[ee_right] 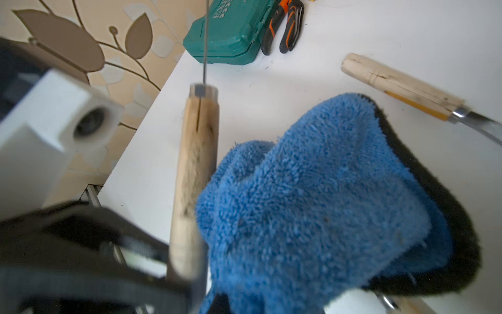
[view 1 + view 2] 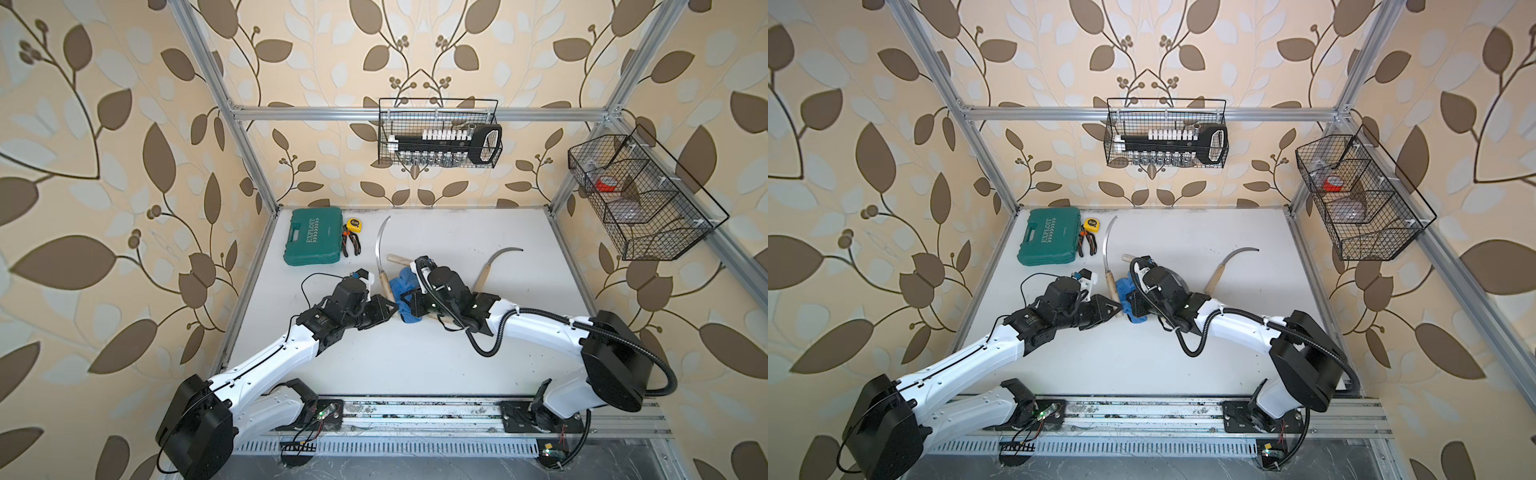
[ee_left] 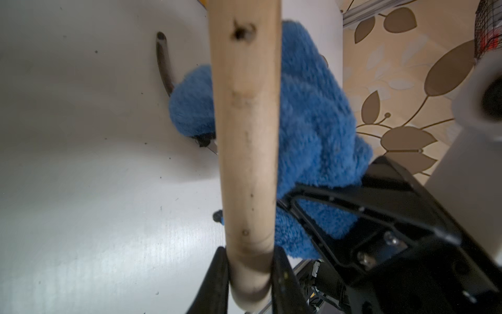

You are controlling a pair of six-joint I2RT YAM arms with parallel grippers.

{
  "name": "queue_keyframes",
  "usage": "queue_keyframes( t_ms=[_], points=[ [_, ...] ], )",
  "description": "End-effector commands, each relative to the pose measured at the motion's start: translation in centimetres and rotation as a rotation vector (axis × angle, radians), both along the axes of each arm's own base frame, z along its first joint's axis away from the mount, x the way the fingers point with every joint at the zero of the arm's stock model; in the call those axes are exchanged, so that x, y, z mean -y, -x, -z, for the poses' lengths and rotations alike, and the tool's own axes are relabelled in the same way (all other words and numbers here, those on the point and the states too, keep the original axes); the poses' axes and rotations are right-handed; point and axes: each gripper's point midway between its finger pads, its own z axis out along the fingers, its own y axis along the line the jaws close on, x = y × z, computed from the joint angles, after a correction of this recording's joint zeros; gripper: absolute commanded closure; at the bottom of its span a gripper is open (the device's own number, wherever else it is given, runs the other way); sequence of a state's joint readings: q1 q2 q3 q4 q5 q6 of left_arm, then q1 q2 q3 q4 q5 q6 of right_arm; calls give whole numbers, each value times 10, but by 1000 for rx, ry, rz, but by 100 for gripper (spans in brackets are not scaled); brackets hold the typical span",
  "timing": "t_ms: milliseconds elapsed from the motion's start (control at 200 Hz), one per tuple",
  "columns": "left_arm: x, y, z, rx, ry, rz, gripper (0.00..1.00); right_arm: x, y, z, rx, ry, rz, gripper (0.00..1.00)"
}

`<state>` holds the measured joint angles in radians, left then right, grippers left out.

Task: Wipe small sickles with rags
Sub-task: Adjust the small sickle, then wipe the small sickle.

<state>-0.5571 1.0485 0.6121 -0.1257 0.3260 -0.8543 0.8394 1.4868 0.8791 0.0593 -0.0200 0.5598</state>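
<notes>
Two hands, both clenched. The left hand (image 3: 251, 271) is clamped on the butt end of a small sickle (image 2: 385, 286) with a pale wooden handle and a thin curved grey blade. The blade points at the far edge of the white surface (image 2: 415, 365). The right hand (image 2: 409, 306) is pinching a fluffy blue microfibre rag (image 2: 404, 286) with dark trim, bunched up just beside that handle around mid-surface. Can't tell if the rag actually touches the wood.

Containers: the black wire basket on the back rail (image 2: 390, 124) holds a black rack of white and silver sockets (image 2: 436, 141). The black wire basket on the right rail (image 2: 665, 232) has something red (image 2: 604, 183) in its far compartment; the rest is too murky to call. A green plastic tool case (image 2: 313, 243) sits shut in the far left corner, with a yellow tape measure (image 2: 353, 224) and orange-handled black pliers (image 2: 351, 246) just beside it.

Both top views show another sickle (image 2: 1213, 284) lying alone toward the right edge, which neither wrist cam gets. The right wrist view shows a second wooden handle (image 1: 402, 84) lying past the rag. The left wrist view catches a dark curved blade tip (image 3: 163, 59) poking out from behind it.
</notes>
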Motion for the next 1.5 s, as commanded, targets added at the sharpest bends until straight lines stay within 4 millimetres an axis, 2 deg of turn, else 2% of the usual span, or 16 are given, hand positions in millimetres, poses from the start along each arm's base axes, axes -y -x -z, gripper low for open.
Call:
queue_keyframes(
  t_ms=[0,85,190,350,500,635,750,865,1005,1120,1255,1345,1425,1500],
  points=[
    [5,-8,-34,127,33,63,100,18,1,-1,30,22,50,100],
    [5,-10,-47,165,30,73,100,25,4,-4,44,33,60,100],
    [9,-14,-61,196,39,93,100,22,13,-8,52,31,18,100],
    [20,-18,-79,230,64,142,100,-12,39,-19,94,34,-93,100],
    [24,-24,-96,266,70,148,100,-36,45,-21,75,6,-161,100],
    [25,-26,-91,255,58,153,100,-38,41,-33,98,-11,-144,100],
    [25,-24,-82,241,55,158,100,-26,33,-51,133,-34,-88,100],
    [23,-23,-81,241,45,154,100,-12,22,-54,108,-51,-53,100],
    [18,-23,-80,248,23,139,100,-2,21,-62,125,-72,-37,100],
    [17,-23,-75,242,17,137,100,-9,25,-60,116,-98,-71,100],
    [20,-22,-75,236,32,145,100,-22,19,-48,81,-73,-83,100],
    [20,-22,-77,239,31,147,100,-31,20,-51,80,-79,-112,100],
    [19,-21,-76,242,33,144,100,-31,25,-58,100,-77,-114,100],
    [19,-21,-74,237,31,141,100,-20,28,-66,122,-84,-94,100]
  ],
)
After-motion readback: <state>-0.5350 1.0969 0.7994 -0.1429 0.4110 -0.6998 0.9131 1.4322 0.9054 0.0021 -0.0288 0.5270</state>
